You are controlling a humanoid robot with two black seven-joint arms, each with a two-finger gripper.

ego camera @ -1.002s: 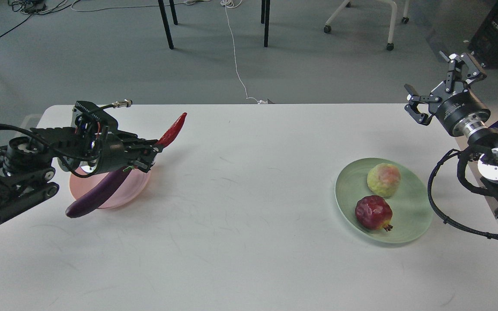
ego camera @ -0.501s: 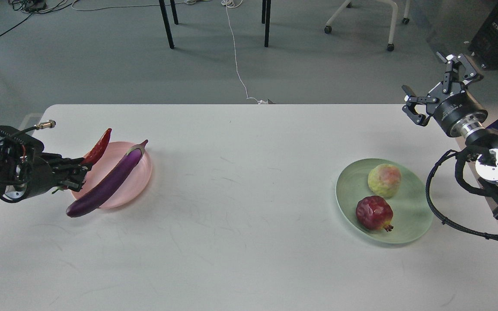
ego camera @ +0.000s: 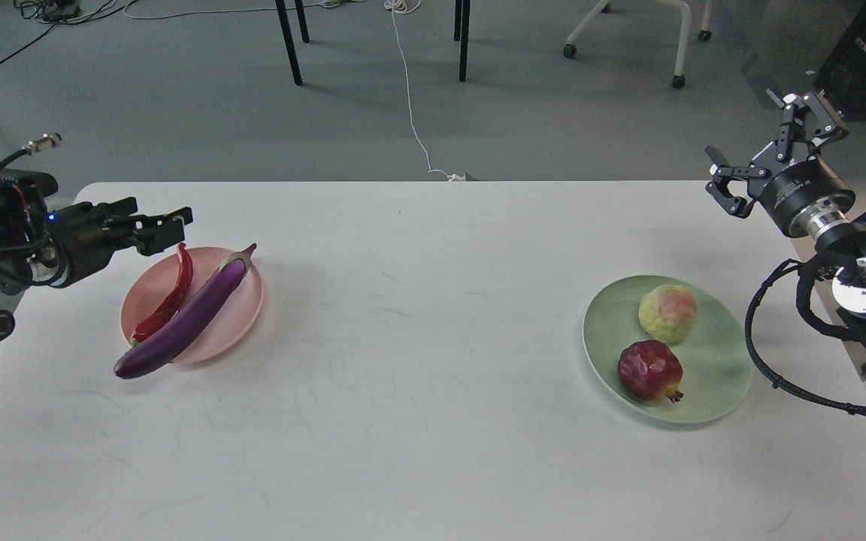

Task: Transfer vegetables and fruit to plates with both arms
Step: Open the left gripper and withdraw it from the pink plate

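The purple eggplant (ego camera: 189,312) lies slantwise across the pale pink plate (ego camera: 241,315), its lower end overhanging the plate's front left rim. The red chili pepper (ego camera: 168,299) lies on the same plate, just left of the eggplant. My left gripper (ego camera: 166,219) is open and empty, raised just above the plate's far left rim. The pomegranate (ego camera: 650,370) and the yellow-green fruit (ego camera: 667,312) sit on the pale green plate (ego camera: 719,376) at the right. My right gripper (ego camera: 767,161) is open and empty, raised beyond the table's far right corner.
The white table (ego camera: 418,361) carries only the two plates. Beyond its far edge are dark table legs (ego camera: 288,41), a chair base on casters (ego camera: 625,37) and a white cable (ego camera: 412,105) on the grey floor.
My left gripper carried the chili pepper leftward to the pink plate, let it go beside the eggplant, and drew back up and left. The right arm barely moved.
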